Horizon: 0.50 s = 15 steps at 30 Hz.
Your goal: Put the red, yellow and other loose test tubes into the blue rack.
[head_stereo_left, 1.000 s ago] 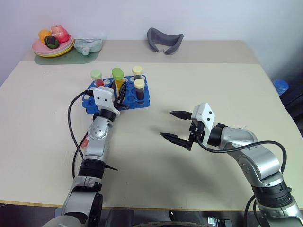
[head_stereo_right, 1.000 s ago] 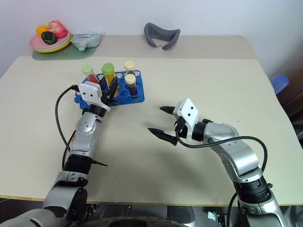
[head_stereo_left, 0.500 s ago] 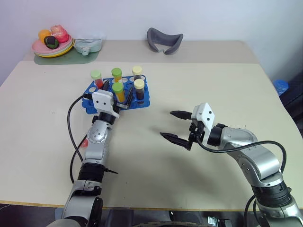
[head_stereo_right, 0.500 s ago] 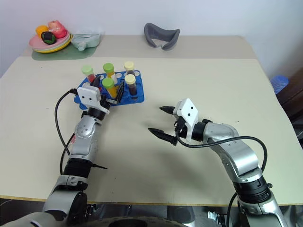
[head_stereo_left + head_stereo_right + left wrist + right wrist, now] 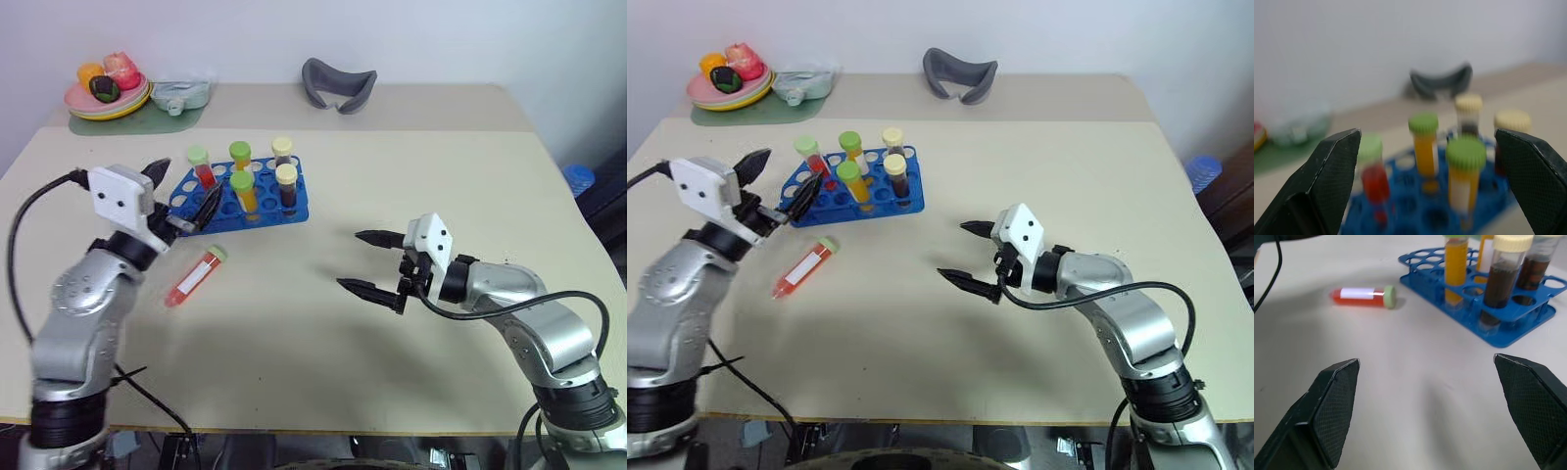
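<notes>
The blue rack [image 5: 257,209] stands on the table at mid left and holds several upright tubes: a red one [image 5: 201,166], two yellow ones [image 5: 244,191] with green caps, and two dark brown ones [image 5: 286,184] with cream caps. A loose red test tube [image 5: 195,277] with a green cap lies flat on the table in front of the rack. My left gripper [image 5: 183,192] hovers open at the rack's left end, holding nothing, above and behind the lying tube. My right gripper [image 5: 349,260] stands open and empty over bare table to the rack's right. The right wrist view shows the red tube [image 5: 1362,296] beside the rack [image 5: 1508,330].
A plate of fruit [image 5: 108,90], a green mat and a clear container [image 5: 182,94] sit at the back left. A grey curved object [image 5: 340,83] lies at the back centre. A black cable [image 5: 24,245] hangs from my left arm. A blue object [image 5: 580,178] shows beyond the table's right edge.
My left gripper opened, leaving a yellow tube standing in the rack, then pulled back, left and up. That uncovered the lying red tube. The right arm kept still.
</notes>
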Available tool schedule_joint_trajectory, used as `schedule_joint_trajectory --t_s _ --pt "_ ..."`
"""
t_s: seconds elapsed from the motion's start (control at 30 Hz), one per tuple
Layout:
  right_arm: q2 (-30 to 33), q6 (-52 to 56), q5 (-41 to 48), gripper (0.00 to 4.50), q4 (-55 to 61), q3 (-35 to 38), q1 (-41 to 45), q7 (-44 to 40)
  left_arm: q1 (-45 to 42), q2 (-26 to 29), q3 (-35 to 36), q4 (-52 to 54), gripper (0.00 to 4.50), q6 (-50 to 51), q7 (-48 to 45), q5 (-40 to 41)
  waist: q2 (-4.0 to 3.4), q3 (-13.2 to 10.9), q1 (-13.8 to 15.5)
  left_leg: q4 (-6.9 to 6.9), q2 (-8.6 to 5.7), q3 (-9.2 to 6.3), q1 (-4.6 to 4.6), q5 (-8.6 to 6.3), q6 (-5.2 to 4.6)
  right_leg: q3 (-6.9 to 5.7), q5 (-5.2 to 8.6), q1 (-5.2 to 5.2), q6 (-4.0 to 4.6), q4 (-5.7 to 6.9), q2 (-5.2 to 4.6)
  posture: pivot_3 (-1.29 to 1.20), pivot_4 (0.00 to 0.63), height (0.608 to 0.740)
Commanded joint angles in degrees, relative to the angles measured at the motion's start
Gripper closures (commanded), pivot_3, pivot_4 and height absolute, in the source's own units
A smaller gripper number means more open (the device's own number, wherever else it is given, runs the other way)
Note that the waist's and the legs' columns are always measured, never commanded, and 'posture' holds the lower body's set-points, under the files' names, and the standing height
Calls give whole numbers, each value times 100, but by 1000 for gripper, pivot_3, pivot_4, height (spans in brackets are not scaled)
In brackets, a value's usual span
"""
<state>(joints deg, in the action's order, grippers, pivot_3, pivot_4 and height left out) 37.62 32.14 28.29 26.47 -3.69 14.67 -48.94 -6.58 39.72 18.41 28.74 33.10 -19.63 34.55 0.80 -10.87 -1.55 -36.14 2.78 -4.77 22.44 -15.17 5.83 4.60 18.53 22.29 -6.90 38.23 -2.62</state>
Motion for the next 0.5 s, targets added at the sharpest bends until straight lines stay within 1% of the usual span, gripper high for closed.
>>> schedule_joint_trajectory --t_s 0.03,0.1,0.17,0.2,0.23,0.33,0.4,0.5 --pt "187 -143 43 0 -35 114 102 -292 131 897 434 469 35 1662 81 392 3 -2 -29 -1 1 -2 0 0 0 -1 0 0 0 0 1 0 150 740" --pt "253 -191 26 0 -108 117 119 -389 118 1505 371 540 35 2577 70 481 10 -6 -44 0 0 -2 1 0 -1 -1 1 0 0 -1 0 0 150 740" --pt "307 -228 -5 0 -151 97 138 -469 -122 1860 260 527 35 3434 69 731 7 -8 -69 1 -1 -2 0 -1 -1 0 1 -1 0 -1 0 0 150 740" --pt "337 -239 -24 0 -154 73 144 -515 -459 1873 198 417 35 4048 133 926 7 -8 -71 1 -1 -2 1 0 -1 -1 1 0 0 -1 -1 0 150 740" --pt "383 -241 -21 0 -111 43 131 -586 -878 1889 -28 281 35 4583 130 1058 8 -8 -65 1 -1 -3 1 -1 -1 -2 1 0 0 -1 0 0 150 740" --pt "434 -201 13 0 21 -10 95 -659 -1820 1752 -591 -123 35 5696 114 1126 11 -8 -81 -4 -2 -6 3 0 -1 -7 1 -5 0 0 1 0 150 740" --pt "432 -169 31 0 107 -32 57 -662 -2275 1718 -1168 -459 35 5915 142 950 11 -8 -114 -2 -2 -5 3 0 -1 -5 1 -3 -1 -2 0 0 150 740" --pt "426 -168 10 0 202 -75 -12 -656 -2680 1734 -1798 -836 35 5939 92 730 11 -8 -150 4 -1 -5 4 0 -1 -2 1 8 0 1 4 0 150 740"
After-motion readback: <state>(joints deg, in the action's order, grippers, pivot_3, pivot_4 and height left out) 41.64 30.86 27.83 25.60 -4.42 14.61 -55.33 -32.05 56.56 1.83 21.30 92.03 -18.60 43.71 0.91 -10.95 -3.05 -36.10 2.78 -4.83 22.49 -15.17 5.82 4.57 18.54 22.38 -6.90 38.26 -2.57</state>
